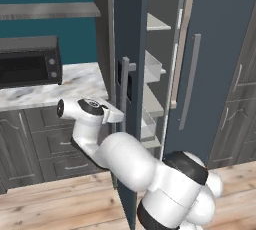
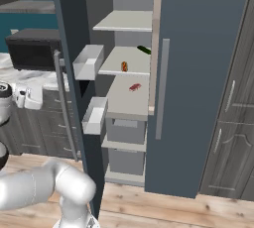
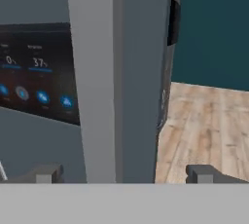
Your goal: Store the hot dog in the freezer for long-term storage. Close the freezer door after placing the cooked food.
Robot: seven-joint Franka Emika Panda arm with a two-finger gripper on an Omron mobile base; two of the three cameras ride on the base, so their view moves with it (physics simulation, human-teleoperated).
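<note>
The two small dark grey fingertips of the gripper (image 3: 124,173) stand wide apart, one at each lower side, with the pale silver vertical handle (image 3: 95,79) of the tall slate-grey freezer door (image 3: 141,72) rising between them, nearer the left tip. Neither tip touches it. Left of the handle, on the door's face, lies the black display panel (image 3: 36,72) with blue figures and round icons. To the right, past the door's edge, are light wooden floorboards (image 3: 204,125) and a teal wall (image 3: 214,28).

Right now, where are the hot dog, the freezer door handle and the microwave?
hot dog (image 2: 124,66): right base view, its sausage.
freezer door handle (image 3: 95,96): hand view, mid-bar.
microwave (image 1: 27,68): left base view, its glass door.
</note>
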